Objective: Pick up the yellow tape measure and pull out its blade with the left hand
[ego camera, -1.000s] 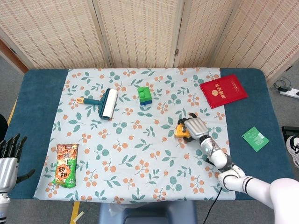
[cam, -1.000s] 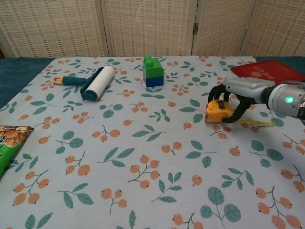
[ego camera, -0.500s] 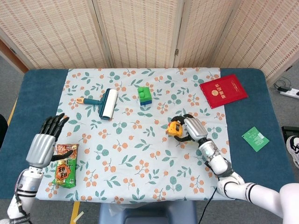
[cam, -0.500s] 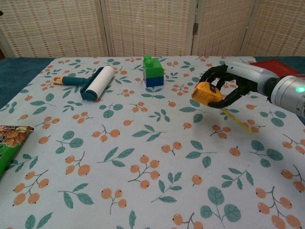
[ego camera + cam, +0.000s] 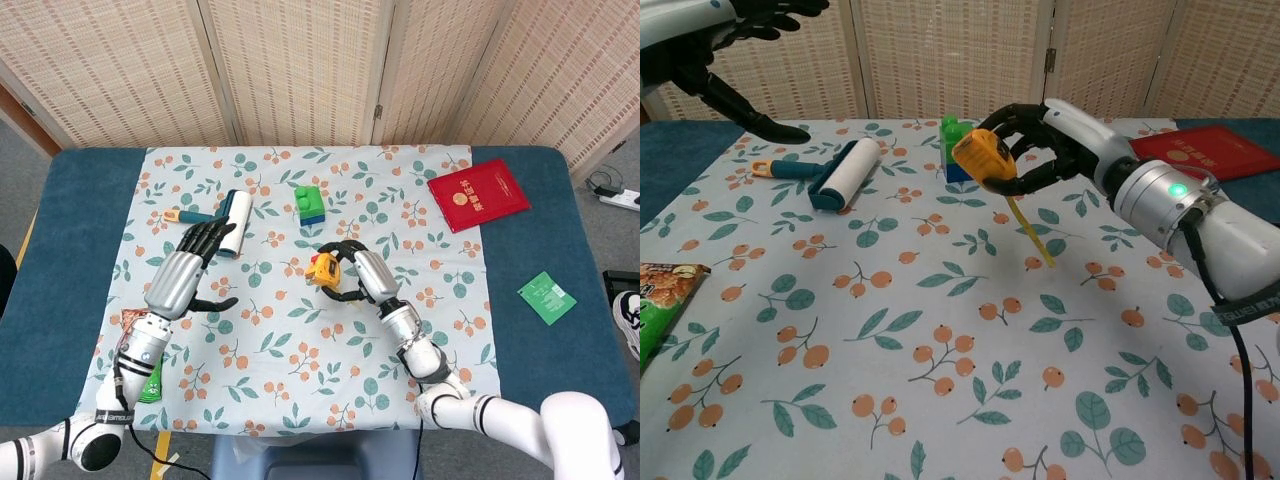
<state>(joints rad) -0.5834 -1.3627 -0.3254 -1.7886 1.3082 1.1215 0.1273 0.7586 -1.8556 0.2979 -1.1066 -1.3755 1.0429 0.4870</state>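
My right hand [image 5: 358, 272] [image 5: 1045, 147] grips the yellow tape measure [image 5: 323, 268] [image 5: 981, 157] and holds it well above the floral cloth, near the table's middle. A length of yellow blade [image 5: 1029, 231] hangs down from the case, its end free. My left hand [image 5: 188, 270] [image 5: 710, 40] is raised at the left with fingers spread and nothing in them, well apart from the tape measure.
A lint roller [image 5: 229, 222] [image 5: 836, 172] lies just beyond my left hand. A green and blue block [image 5: 309, 204] [image 5: 957, 150] stands behind the tape measure. A snack bag [image 5: 139, 352] [image 5: 660, 297] is at the front left, a red booklet [image 5: 478, 194] at the far right, a green packet [image 5: 546, 297] beside it.
My right hand has lifted the tape measure higher and carried it left, toward the centre. My left hand has risen and come in over the cloth by the lint roller.
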